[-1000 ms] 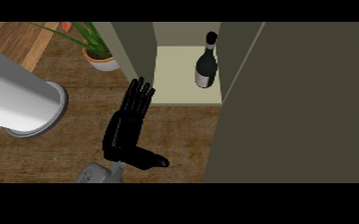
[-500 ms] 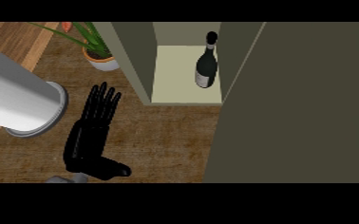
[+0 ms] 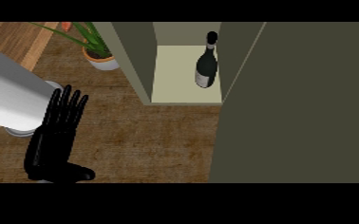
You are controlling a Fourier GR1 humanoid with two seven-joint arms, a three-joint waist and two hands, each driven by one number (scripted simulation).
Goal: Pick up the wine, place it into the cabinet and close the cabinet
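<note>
The dark wine bottle (image 3: pixel 206 69) stands upright on the pale shelf inside the cabinet (image 3: pixel 175 78), near its right wall. The cabinet's olive door (image 3: pixel 294 104) fills the right side of the view, and its edge lies just right of the bottle. My left hand (image 3: pixel 52 142) is low on the left over the wooden counter, well away from the bottle. Its fingers are straight and point up the view, its thumb sticks out to the right, and it holds nothing. My right hand does not show.
A large grey cylinder (image 3: pixel 21 99) lies at the left edge, right beside my left hand's fingers. A potted plant (image 3: pixel 98 52) stands at the back, left of the cabinet's side wall (image 3: pixel 133 61). Brown wooden counter (image 3: pixel 154 137) lies between the hand and the door.
My left hand has drawn back down and to the left, away from the cabinet, fingers still straight. The bottle has stayed in place on the shelf.
</note>
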